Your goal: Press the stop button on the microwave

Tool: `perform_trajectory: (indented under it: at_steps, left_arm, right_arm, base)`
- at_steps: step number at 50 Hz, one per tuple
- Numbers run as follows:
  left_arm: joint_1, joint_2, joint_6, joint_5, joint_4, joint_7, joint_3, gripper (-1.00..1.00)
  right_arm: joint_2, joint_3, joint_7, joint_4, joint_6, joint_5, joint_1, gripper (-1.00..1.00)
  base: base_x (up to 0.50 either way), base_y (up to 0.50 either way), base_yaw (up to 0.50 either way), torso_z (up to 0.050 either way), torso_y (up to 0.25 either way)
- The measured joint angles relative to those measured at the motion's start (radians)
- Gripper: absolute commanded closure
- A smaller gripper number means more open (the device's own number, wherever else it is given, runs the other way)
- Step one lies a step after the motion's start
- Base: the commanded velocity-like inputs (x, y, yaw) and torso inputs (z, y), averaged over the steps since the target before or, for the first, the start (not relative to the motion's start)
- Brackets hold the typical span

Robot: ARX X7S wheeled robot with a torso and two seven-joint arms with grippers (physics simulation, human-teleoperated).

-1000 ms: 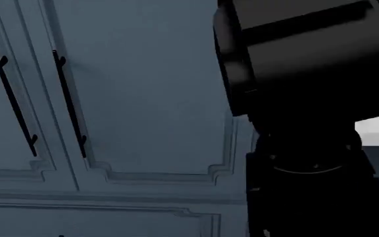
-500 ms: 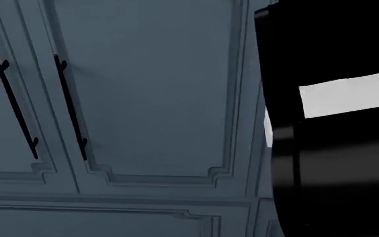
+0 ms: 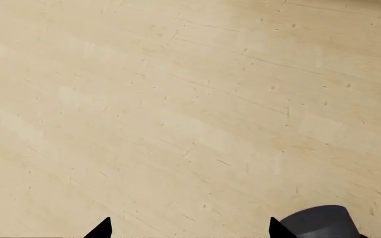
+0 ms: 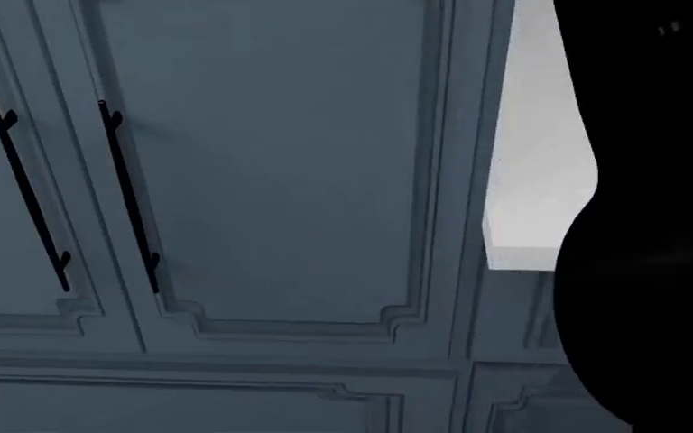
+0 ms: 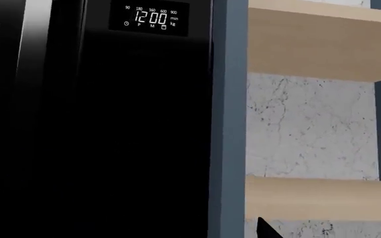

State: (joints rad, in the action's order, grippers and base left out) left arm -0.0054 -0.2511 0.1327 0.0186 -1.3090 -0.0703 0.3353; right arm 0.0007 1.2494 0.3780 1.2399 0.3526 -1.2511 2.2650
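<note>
Basically, right gripper state: cannot tell. Only one dark fingertip [image 5: 265, 229] shows at the edge of the right wrist view, nothing visibly held. The microwave [image 5: 97, 129] front fills the left half of that view ahead of the fingers, display [image 5: 149, 20] reading 12:00 at the top of the control strip; no stop button visible on the black panel. Left gripper [image 3: 189, 229] has tips spread, empty, over wood floor [image 3: 177, 99], so the right arm is nearer.
</note>
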Motion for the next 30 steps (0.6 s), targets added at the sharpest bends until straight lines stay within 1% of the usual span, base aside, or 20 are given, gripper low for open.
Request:
perform_trajectory:
  at_steps: [11, 15, 19, 30]
  left_arm:
    - [0.000, 0.000, 0.000, 0.000, 0.000, 0.000, 0.000, -1.00]
    - [0.000, 0.000, 0.000, 0.000, 0.000, 0.000, 0.000, -1.00]
    - [0.000, 0.003, 0.000, 0.001, 0.000, 0.000, -0.002, -1.00]
    - [0.000, -0.001, 0.000, 0.000, 0.001, 0.000, 0.000, -1.00]
  right_arm:
    - [0.000, 0.171, 0.031, 0.010, -0.020, -0.177, 0.024, -1.00]
    - [0.000, 0.209, 0.036, 0.005, -0.028, -0.212, 0.031, -1.00]
    - [0.004, 0.237, 0.040, 0.005, -0.043, -0.242, 0.037, -1.00]
    - [-0.001, 0.282, 0.038, 0.008, -0.075, -0.304, 0.028, -1.00]
  base:
    - [0.00, 0.00, 0.00, 0.042, 0.173]
    - [0.00, 0.00, 0.00, 0.000, 0.000]
    - [0.06, 0.50, 0.00, 0.000, 0.000]
    - [0.00, 0.00, 0.00, 0.000, 0.000]
